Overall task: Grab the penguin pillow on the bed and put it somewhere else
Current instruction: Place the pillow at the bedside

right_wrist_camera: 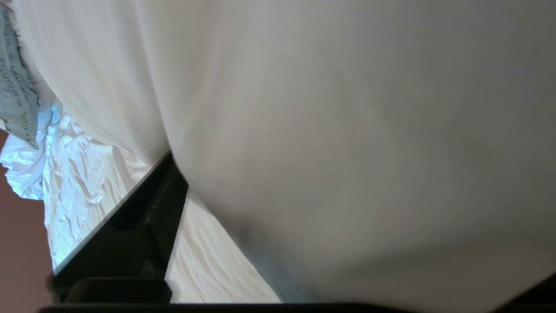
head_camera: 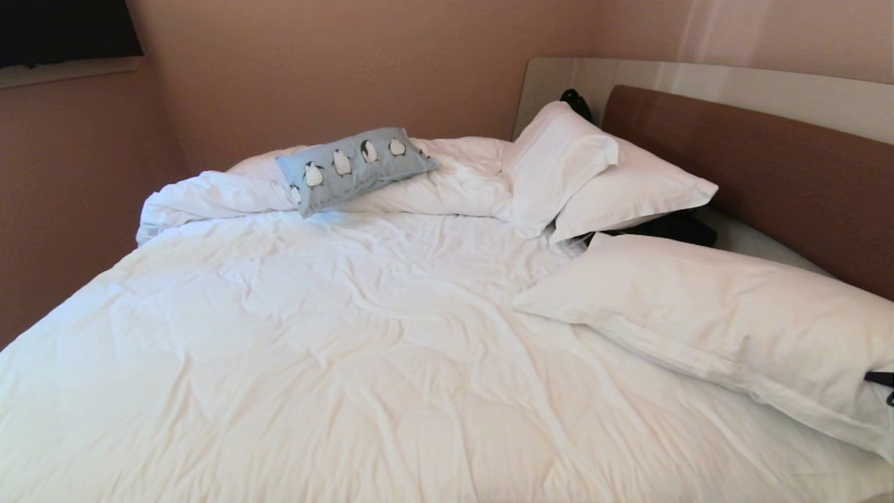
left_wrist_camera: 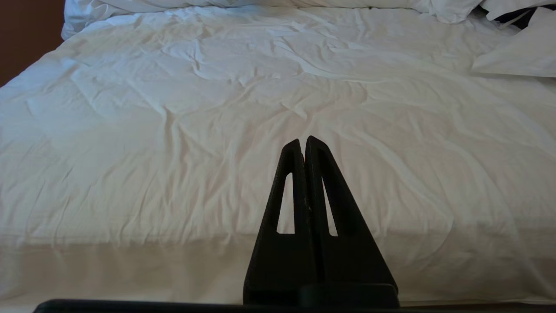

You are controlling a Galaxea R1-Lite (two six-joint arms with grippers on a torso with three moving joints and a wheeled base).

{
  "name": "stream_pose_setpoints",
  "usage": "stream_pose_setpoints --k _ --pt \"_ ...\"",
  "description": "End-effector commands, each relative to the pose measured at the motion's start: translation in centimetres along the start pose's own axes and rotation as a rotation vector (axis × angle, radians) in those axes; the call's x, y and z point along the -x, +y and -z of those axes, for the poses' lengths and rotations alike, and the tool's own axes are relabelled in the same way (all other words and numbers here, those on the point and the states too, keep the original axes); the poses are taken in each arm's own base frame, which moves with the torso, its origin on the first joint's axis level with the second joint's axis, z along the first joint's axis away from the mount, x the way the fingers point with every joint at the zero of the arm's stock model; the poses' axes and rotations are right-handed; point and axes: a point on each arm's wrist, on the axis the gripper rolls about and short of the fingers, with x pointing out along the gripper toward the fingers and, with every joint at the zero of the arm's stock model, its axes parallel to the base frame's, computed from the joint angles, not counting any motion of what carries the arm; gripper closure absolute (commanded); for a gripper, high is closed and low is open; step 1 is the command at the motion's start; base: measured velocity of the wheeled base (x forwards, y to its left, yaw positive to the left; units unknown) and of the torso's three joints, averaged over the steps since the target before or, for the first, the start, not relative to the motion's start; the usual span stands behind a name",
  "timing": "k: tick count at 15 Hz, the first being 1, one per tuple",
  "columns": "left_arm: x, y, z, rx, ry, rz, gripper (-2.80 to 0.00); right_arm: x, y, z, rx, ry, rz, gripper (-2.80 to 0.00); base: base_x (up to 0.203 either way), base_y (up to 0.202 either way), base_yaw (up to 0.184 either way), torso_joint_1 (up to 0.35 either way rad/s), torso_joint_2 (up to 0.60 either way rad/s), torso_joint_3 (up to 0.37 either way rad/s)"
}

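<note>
The penguin pillow point(head_camera: 353, 168), light blue with a row of black-and-white penguins, lies on the bunched duvet at the far side of the bed point(head_camera: 314, 349). A sliver of the penguin pillow point(right_wrist_camera: 15, 95) shows in the right wrist view. My right gripper point(right_wrist_camera: 347, 217) is far from it, at the bed's right edge, pushed against a large white pillow point(head_camera: 719, 314). Its fingers stand wide apart and that pillow point(right_wrist_camera: 347, 130) bulges between them; one finger point(right_wrist_camera: 147, 208) shows. Only a black bit of the right gripper point(head_camera: 881, 381) shows in the head view. My left gripper point(left_wrist_camera: 304, 141) hangs shut and empty over the bed's near edge.
Two more white pillows point(head_camera: 559, 164) lean against the brown headboard point(head_camera: 768, 168), with a dark object point(head_camera: 670, 227) under them. A pink wall point(head_camera: 70, 175) runs along the bed's left side. The rumpled duvet point(left_wrist_camera: 260, 108) covers the middle.
</note>
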Motion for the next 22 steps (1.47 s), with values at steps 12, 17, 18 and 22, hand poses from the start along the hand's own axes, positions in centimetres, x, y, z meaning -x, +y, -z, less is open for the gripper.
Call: stream_pose_setpoints --k 12,17,18,22 --pt "0.0 0.0 0.0 0.001 0.000 -0.001 0.00 0.0 0.4 0.8 -0.011 0.020 -0.009 0.00 0.000 0.000 0.000 0.000 0.00 0.000" --pt "0.0 0.0 0.0 0.001 0.000 -0.001 0.00 0.3 2.0 1.4 -0.001 0.034 -0.022 0.00 0.000 0.000 0.000 0.000 0.00 0.000" --pt "0.0 0.0 0.0 0.001 -0.001 -0.001 0.00 0.5 2.8 1.9 0.006 0.043 -0.028 0.00 0.000 0.000 0.000 0.000 0.00 0.000" --pt "0.0 0.0 0.0 0.001 0.001 -0.001 0.00 0.6 6.1 3.7 0.040 0.091 -0.068 0.00 0.000 0.000 0.000 0.000 0.00 0.000"
